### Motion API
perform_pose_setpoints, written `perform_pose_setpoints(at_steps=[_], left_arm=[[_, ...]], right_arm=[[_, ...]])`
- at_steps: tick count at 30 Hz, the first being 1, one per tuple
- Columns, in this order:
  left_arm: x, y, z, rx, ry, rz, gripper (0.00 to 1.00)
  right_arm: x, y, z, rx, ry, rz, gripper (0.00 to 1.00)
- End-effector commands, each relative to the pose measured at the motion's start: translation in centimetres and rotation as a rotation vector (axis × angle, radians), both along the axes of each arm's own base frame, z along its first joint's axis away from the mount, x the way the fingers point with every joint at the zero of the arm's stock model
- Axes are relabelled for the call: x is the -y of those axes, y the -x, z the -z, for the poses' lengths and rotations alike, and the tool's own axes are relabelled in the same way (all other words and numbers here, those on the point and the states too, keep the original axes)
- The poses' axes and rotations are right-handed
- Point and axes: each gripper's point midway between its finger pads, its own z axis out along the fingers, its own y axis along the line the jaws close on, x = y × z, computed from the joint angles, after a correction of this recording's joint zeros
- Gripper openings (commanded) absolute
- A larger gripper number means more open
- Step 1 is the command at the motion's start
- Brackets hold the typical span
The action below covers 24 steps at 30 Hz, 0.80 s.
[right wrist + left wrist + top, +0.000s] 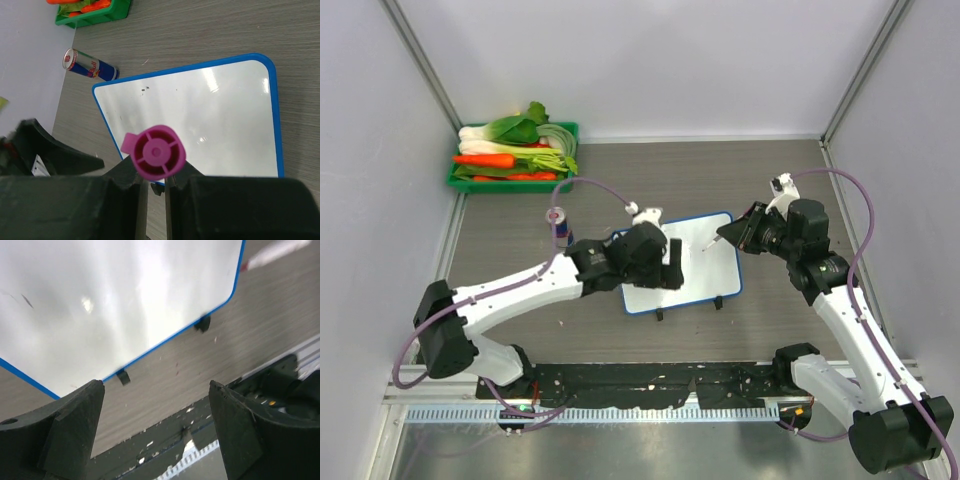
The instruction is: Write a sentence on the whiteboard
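The whiteboard [705,268] lies flat in the middle of the table, white with a blue rim and small black feet. It also shows in the left wrist view [125,300] and the right wrist view [210,110]. Its surface is blank but for a few specks; no sentence shows. My right gripper [748,228] [155,175] is shut on a white marker [725,234] with a pink end [155,152], its tip hanging over the board's right part. The marker also shows in the left wrist view [275,250]. My left gripper [670,265] [157,390] is open and empty above the board's left part.
A green tray [505,184] [100,17] of vegetables stands at the far left corner. A blue and silver drink can [558,222] [90,65] stands left of the board. A black base plate [650,380] runs along the near edge. Walls close in on three sides.
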Motion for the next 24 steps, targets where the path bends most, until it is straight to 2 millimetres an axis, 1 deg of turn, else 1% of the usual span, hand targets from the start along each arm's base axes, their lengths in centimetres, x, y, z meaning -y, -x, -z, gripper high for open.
perform_pose_setpoints(at_steps=[1,2,4,5,6,9,12,13,16,18,20,24], left_arm=[[-1.9,-3.0,-5.2,0.057,0.075,0.018,0.88],[-2.1,-3.4,-6.2,0.059,0.114,0.022,0.89],[-3.0,-4.6,-7.9,0.074,0.182,0.007,0.89],[-3.0,-4.6,-8.5,0.055,0.238,0.033,0.89],[-4.1,-5.4,-9.7,0.055,0.327,0.027,0.89],[-6.2,-6.1,-10.7,0.048,0.409,0.006,0.89],[-8.6,-6.6,-10.4,0.041,0.443,-0.023,0.88],[-9.8,-6.8,-10.1,0.027,0.454,-0.049,0.89],[-12.5,-6.7,-9.5,0.008,0.515,-0.092,0.88],[-13.6,-6.5,-9.1,0.003,0.558,-0.113,0.89],[-13.9,-6.1,-8.7,-0.008,0.612,-0.107,0.89],[-13.0,-4.9,-9.1,0.006,0.688,-0.011,0.89]], right_arm=[[-0.5,-0.4,-3.2,0.099,-0.032,-0.026,0.01],[-0.6,-0.3,-3.3,0.099,-0.037,-0.033,0.01],[-0.7,-0.2,-3.4,0.103,-0.044,-0.042,0.01],[-0.8,-0.2,-3.3,0.102,-0.048,-0.045,0.01],[-1.0,0.0,-3.4,0.102,-0.060,-0.055,0.02],[-1.3,0.1,-3.8,0.116,-0.077,-0.069,0.01],[-1.7,0.3,-3.7,0.122,-0.092,-0.098,0.02],[-1.9,0.3,-4.0,0.135,-0.103,-0.107,0.02],[-2.4,0.6,-4.4,0.156,-0.129,-0.141,0.01],[-2.4,0.6,-4.3,0.159,-0.129,-0.140,0.01],[-2.5,0.5,-4.1,0.154,-0.130,-0.146,0.02],[-3.0,0.5,-4.0,0.152,-0.161,-0.170,0.01]])
